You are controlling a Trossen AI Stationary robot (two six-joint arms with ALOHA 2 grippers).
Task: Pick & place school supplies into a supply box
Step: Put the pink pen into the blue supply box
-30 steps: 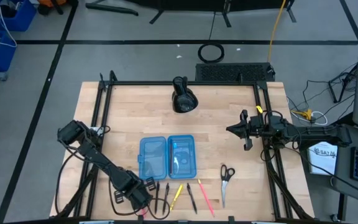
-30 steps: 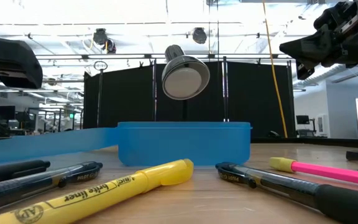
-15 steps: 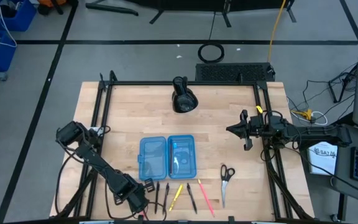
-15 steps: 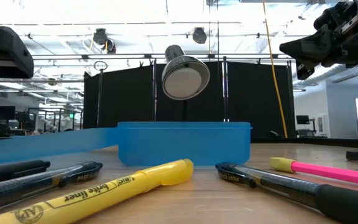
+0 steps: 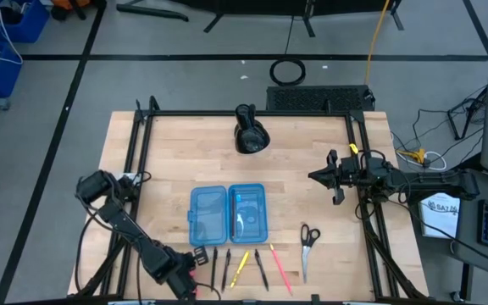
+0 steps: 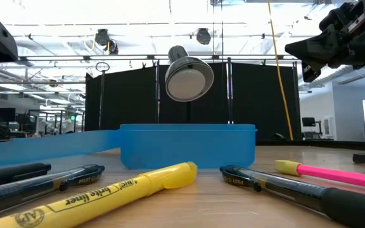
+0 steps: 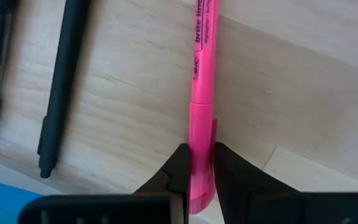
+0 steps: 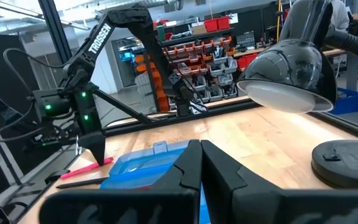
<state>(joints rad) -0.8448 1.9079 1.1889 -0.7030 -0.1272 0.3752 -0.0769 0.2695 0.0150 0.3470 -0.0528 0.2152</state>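
Front-left worktop (image 5: 168, 161) corner: left jaws clamped on pink highlighter (image 7: 202, 93).
Grip is near one end of it, low over the wood, just left of the pen row (image 5: 242, 268); can't tell if it's touching. Supply box (image 5: 227, 213) lies open at centre-front, w/ black pens, yellow highlighter (image 6: 116, 192) and a thin pink pen or pencil just in front. Scissors (image 5: 308, 237) to the box's right. Right jaws closed, empty, held up over the right side.
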